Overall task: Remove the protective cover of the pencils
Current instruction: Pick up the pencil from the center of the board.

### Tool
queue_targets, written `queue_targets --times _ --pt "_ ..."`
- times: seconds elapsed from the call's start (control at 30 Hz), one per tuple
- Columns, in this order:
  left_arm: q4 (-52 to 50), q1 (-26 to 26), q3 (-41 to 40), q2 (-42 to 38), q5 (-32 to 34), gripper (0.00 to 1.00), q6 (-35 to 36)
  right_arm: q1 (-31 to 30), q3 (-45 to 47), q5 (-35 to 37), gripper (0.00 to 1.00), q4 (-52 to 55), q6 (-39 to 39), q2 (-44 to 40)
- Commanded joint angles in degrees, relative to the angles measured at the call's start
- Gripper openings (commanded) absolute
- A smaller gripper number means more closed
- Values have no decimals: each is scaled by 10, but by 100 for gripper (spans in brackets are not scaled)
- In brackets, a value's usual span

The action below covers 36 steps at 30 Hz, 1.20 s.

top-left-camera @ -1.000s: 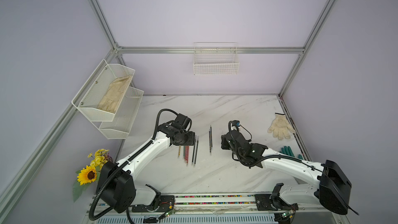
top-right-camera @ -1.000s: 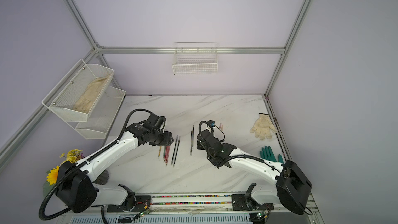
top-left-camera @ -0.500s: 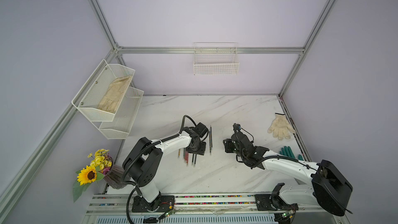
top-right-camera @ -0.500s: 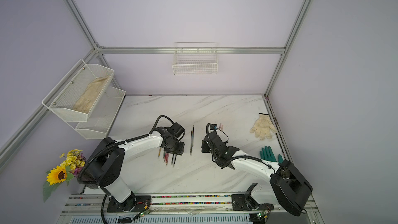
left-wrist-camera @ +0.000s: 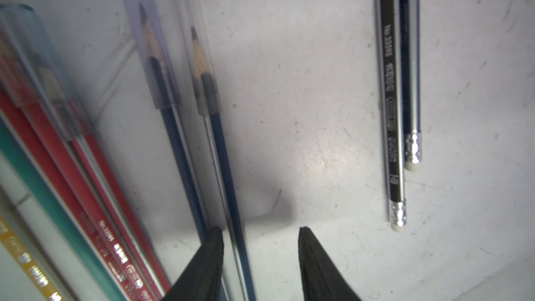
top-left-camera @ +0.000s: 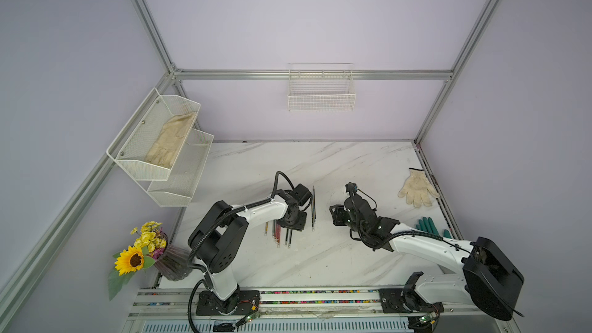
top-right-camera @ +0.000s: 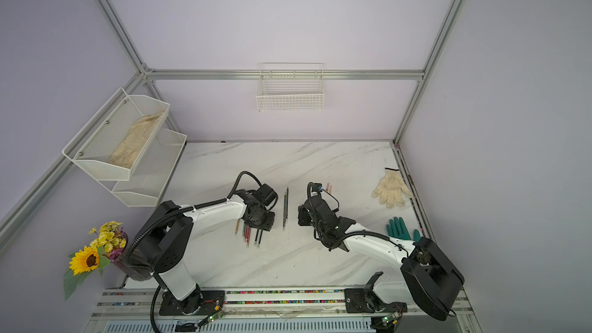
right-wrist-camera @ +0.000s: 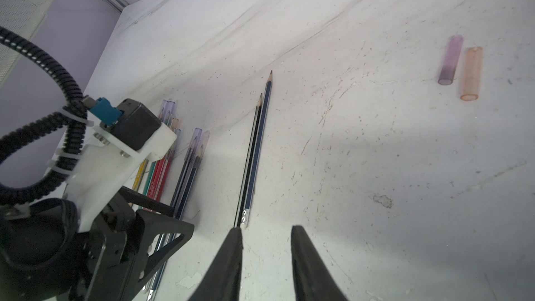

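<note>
Left gripper (left-wrist-camera: 259, 231) straddles the capped blue pencil (left-wrist-camera: 222, 152), jaws apart, not clamped. Pencil lies near the bare pencil pair (left-wrist-camera: 395, 111), parallel, its clear cover (left-wrist-camera: 188, 10) pointing away. Right gripper (right-wrist-camera: 266, 230): jaws apart, empty.

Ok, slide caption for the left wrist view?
Left jaws open astride a capped blue pencil; two uncapped pencils lie aside.

Left wrist view: red and teal pencils (left-wrist-camera: 86, 198) beside the left tool (left-wrist-camera: 260, 235) were blurred and ran off the edge; tool fingers (left-wrist-camera: 208, 267) cut off too. Both top views: capped pencils (top-left-camera: 277, 235) half hidden under that tool, caps (left-wrist-camera: 188, 10) too small to tell there.
</note>
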<state>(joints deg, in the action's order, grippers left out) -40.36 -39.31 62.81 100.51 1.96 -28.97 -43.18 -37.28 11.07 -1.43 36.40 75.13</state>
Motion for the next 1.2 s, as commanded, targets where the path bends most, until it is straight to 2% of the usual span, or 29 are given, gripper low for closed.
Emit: queue_targets --times 0.0,0.3,0.63,0.93,1.17 --pt "3 -1 35 0 8 44 12 0 0 3 32 -15 10 10" --pt "-2 -4 26 5 12 37 10 1 5 6 32 -15 11 2" --pt "-6 -24 -7 -10 23 36 -14 1 3 5 32 -15 11 6" --pt "-4 -26 -15 -8 6 35 -20 0 7 5 32 -15 11 -1" --pt "14 -11 -26 -6 -40 32 -21 0 7 6 32 -15 13 -1"
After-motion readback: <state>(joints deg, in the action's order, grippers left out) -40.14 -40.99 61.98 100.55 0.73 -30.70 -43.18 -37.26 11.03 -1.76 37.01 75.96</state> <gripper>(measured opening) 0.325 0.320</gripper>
